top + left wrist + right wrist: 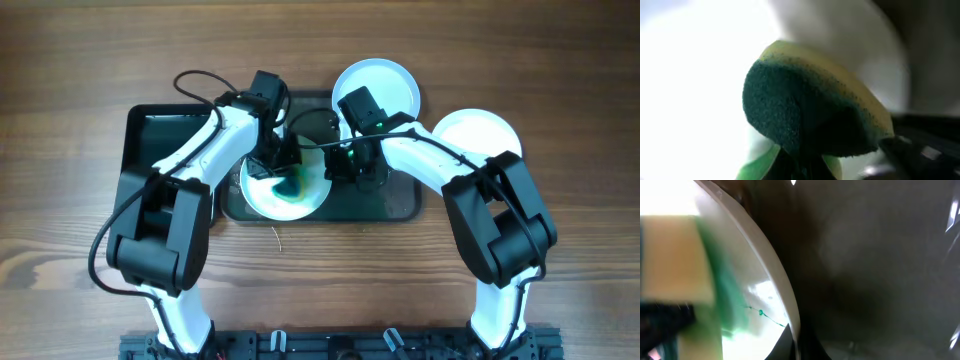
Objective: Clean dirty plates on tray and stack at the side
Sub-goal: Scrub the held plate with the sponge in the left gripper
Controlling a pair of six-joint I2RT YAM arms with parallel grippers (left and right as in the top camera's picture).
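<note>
The smeared plate [262,195] is seen lying inside the tray [390,205], on its left half, towards the near rim. A teal-green smear is spread over the middle of the plate, and in the right wrist view a thin teal streak is seen close to its rim [776,275].

The sponge [805,105] is pinched in the left gripper [283,165] and bent between the fingers, green side towards the camera and yellow layer behind. It is held over the plate, but contact with the surface cannot be made out, since the gripper body hides it from above.

The right gripper [345,165] is placed at the right rim of the same plate, over the centre of the tray. Its fingers are closed on the rim.

A second plate [385,85], pale and clean-looking, is found at the far edge of the tray, overlapping its rim. A third plate [470,130], white, is set on the table [60,150] just beyond the tray's right end and is partly covered by the right arm. A glossy black tray [160,135] is seen just beside the tray's left end.
</note>
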